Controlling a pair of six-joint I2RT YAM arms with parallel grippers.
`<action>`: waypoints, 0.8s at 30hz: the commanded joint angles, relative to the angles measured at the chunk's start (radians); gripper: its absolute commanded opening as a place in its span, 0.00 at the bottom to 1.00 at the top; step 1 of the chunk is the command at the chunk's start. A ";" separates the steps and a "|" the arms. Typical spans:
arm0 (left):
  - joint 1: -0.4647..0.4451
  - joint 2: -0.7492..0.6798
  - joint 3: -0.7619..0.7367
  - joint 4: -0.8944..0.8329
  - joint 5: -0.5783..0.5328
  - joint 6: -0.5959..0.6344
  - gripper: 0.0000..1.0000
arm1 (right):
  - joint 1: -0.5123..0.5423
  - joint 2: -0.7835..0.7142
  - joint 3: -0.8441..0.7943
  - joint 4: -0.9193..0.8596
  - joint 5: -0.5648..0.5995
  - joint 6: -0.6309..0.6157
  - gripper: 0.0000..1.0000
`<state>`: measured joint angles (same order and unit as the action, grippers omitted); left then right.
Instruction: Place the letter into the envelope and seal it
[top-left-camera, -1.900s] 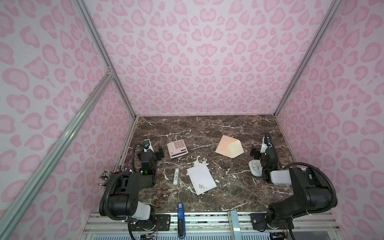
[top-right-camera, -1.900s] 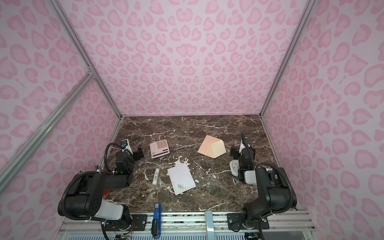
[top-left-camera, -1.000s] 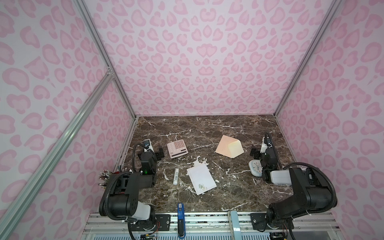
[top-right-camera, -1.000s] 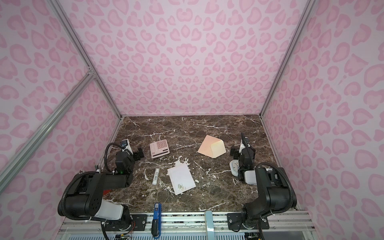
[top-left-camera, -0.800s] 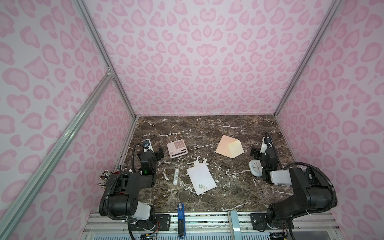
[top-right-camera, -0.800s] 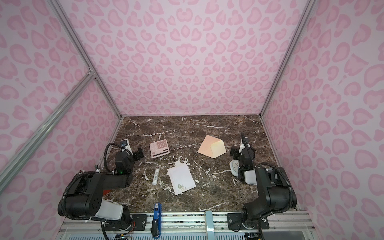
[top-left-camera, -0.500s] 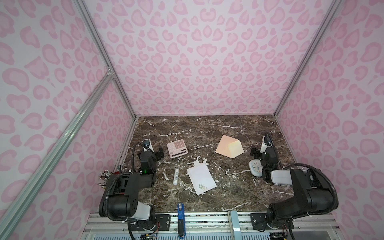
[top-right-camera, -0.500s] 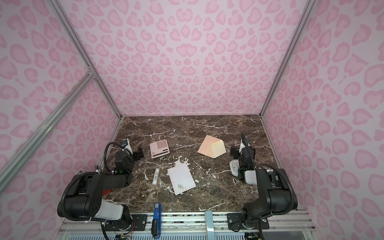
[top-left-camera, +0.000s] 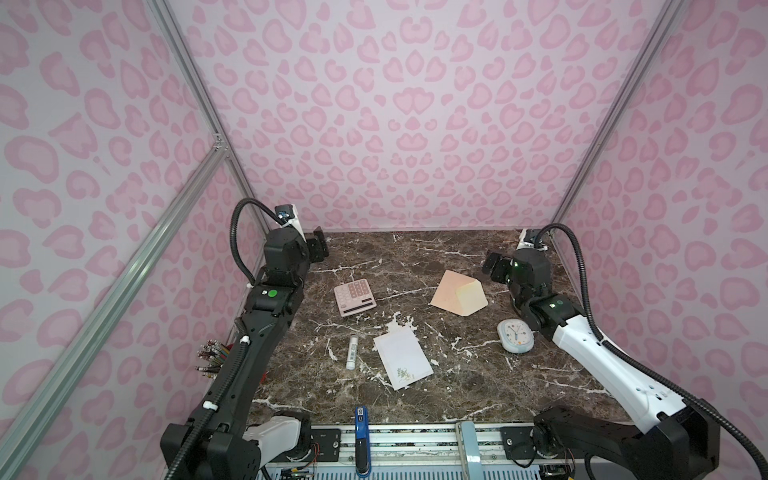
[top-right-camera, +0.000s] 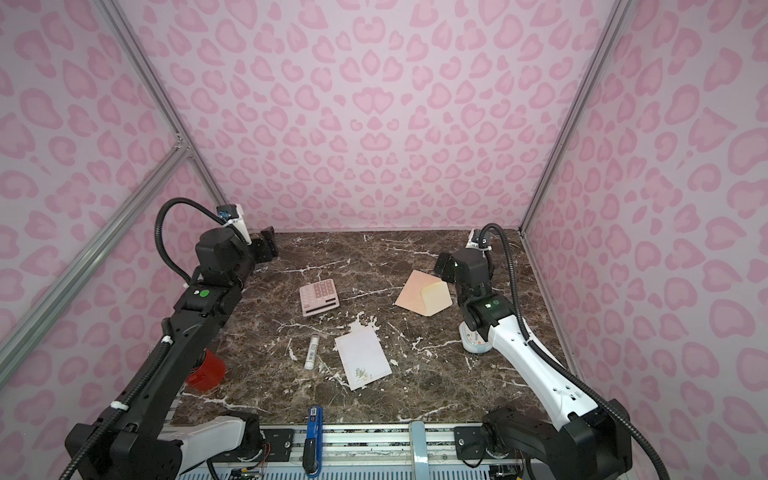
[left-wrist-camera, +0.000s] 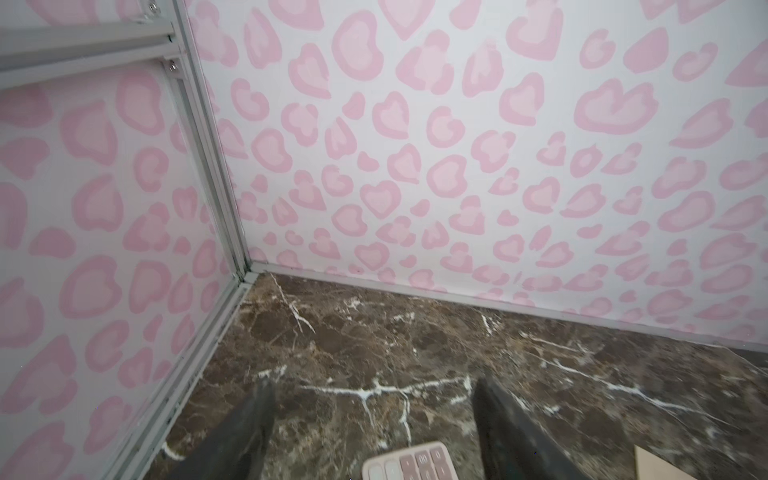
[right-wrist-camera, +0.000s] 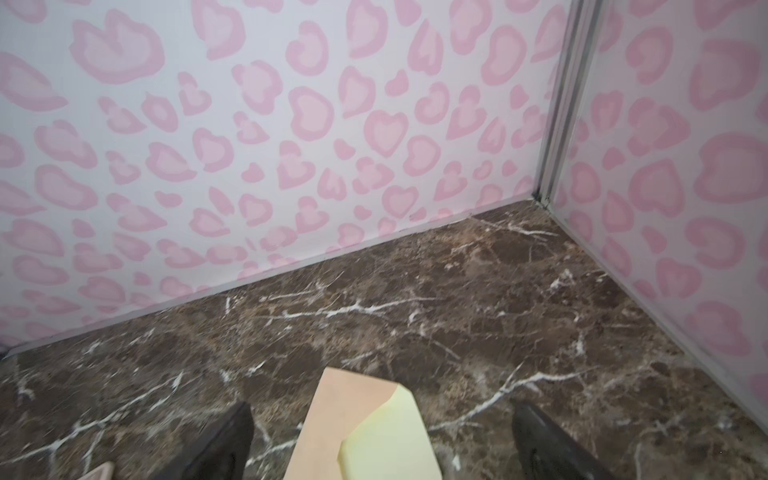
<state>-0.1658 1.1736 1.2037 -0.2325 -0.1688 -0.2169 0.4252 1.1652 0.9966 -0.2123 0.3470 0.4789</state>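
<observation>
The letter (top-left-camera: 402, 360) lies flat on the dark tabletop (top-left-camera: 478, 386), near the front and about in the middle. It shows in both top views (top-right-camera: 363, 357). It is a white sheet with a little green plant picture at its near corner. It is out in the open, not in the envelope (top-left-camera: 446, 291), and the two are well apart.

The envelope lies flat too, farther back and to the right. Its pale flap (top-left-camera: 471, 296) is folded out to one side. I cannot tell if anything is inside it.

A white tube (top-left-camera: 352, 352) lies just left of the letter, not touching it. A pink calculator (top-left-camera: 354, 296) lies behind the tube. A small clock (top-left-camera: 515, 336) sits on the right, by the right arm.

A red cup (top-right-camera: 206, 372) stands at the left edge, half hidden by the left arm. Coloured pencils (top-left-camera: 214, 360) stick up at that spot, but the arm hides whether they stand in the cup.

The right gripper (top-left-camera: 494, 268) hangs in the air near the envelope's far right side. Its jaws are wide apart and hold nothing. The left gripper (top-left-camera: 318, 249) is up near the back left corner. Its jaws are apart too, with nothing between them.
</observation>
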 joint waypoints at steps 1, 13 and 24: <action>-0.006 -0.047 0.004 -0.352 0.199 -0.162 0.77 | 0.094 -0.034 -0.003 -0.219 -0.001 0.196 0.99; -0.157 -0.267 -0.305 -0.436 0.376 -0.305 0.71 | 0.573 -0.199 -0.208 -0.238 0.140 0.735 0.84; -0.291 -0.224 -0.400 -0.374 0.369 -0.397 0.72 | 0.805 -0.124 -0.293 -0.157 0.212 0.998 0.77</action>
<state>-0.4332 0.9360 0.8165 -0.6510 0.2047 -0.5758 1.2091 1.0206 0.7166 -0.4061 0.5167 1.3819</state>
